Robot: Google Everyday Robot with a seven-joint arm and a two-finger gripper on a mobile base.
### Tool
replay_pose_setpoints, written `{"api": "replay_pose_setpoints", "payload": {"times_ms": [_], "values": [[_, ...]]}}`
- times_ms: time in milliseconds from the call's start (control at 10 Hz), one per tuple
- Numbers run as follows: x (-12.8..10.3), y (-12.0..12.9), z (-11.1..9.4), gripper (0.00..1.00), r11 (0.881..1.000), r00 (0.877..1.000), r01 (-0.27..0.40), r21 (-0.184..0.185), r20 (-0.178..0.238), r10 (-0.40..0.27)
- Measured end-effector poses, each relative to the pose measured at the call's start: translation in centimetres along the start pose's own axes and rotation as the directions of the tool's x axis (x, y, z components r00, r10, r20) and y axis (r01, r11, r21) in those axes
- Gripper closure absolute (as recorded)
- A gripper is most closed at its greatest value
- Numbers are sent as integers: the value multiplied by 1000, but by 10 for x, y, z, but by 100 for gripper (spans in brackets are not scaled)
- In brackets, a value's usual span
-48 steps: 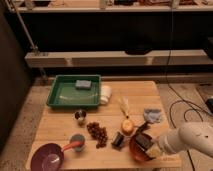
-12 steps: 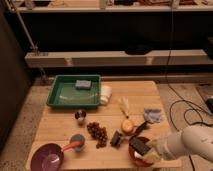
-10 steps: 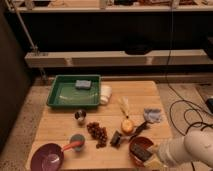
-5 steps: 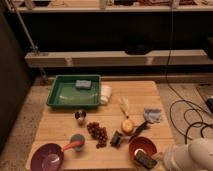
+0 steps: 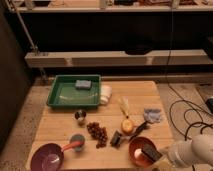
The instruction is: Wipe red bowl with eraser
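Reaching from the table's right edge, my gripper (image 5: 161, 159) hovers beside the red bowl (image 5: 137, 149); it holds the eraser (image 5: 149, 153) inside the bowl, ready for wiping.

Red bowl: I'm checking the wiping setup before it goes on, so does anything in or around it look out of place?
Only that the flat dark rectangular eraser is inside the round orange-red plastic bowl, held in my gripper. The gripper sits just right of the rim.
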Motion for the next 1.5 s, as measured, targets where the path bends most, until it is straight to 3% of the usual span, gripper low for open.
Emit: {"api": "replay_pose_setpoints", "payload": {"times_ms": [200,600,900,1500], "values": [[-12,-13,6,100,1000,1000,-17,10,24,16],[-32,-21,-3,100,1000,998,-21,23,68,19],[-46,-15,-4,100,1000,997,2,17,83,-4],[-91,9,19,100,997,994,75,-25,84,-72]]}}
